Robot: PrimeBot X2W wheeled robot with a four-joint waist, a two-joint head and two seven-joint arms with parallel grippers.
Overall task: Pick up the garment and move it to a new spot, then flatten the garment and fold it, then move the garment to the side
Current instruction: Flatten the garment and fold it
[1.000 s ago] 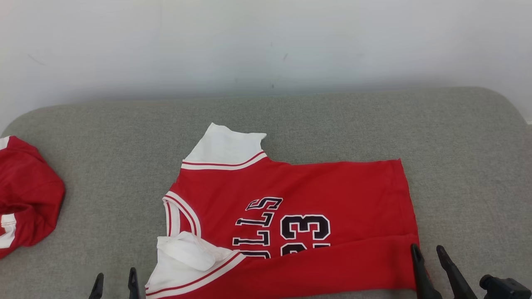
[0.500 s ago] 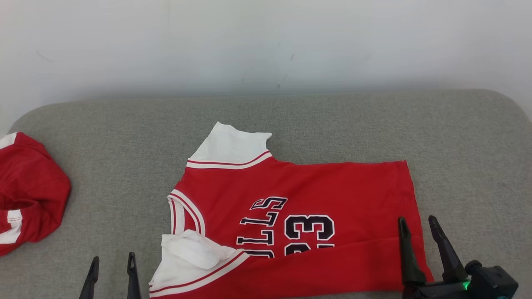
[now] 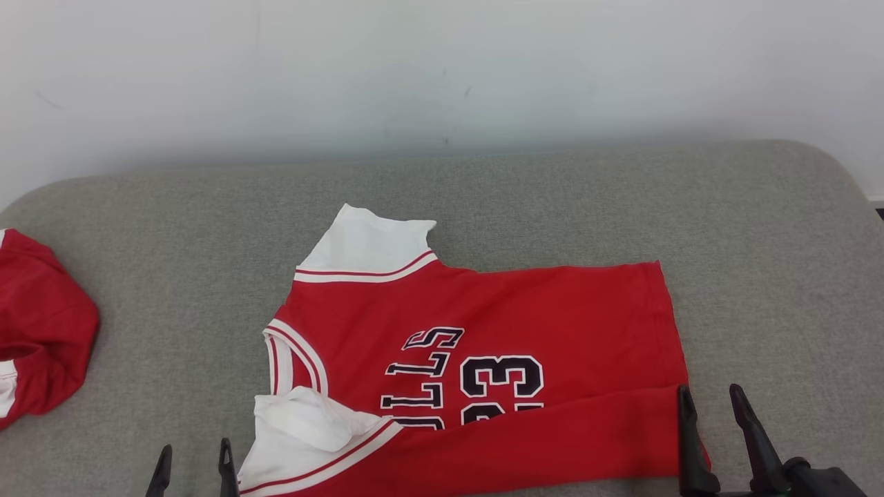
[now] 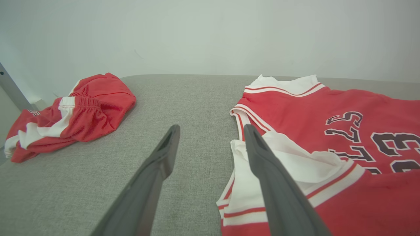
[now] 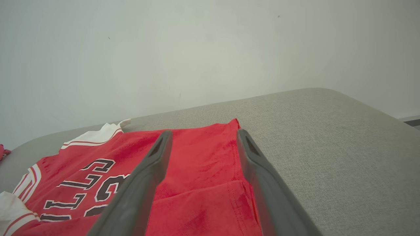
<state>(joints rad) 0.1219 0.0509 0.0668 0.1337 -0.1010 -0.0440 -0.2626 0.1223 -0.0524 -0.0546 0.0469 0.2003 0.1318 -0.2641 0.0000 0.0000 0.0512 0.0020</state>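
Far left on the grey woven-fabric tabletop point(image 3: 173, 228): crumpled red-and-white knit shorts point(image 3: 41, 331), bunched. Next, left gripper point(image 3: 195, 447), jaws wide, empty, just beside the white sleeve of the red soft-knit jersey point(image 3: 552, 310). It lies flat at centre, near edge folded over. Then right gripper point(image 3: 710, 390), jaws wide, empty, over the hem corner.

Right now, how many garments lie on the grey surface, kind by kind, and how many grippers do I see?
Red jersey: 1
Crumpled red and white garment: 1
Grippers: 2, the left gripper and the right gripper, both open
Total: 4
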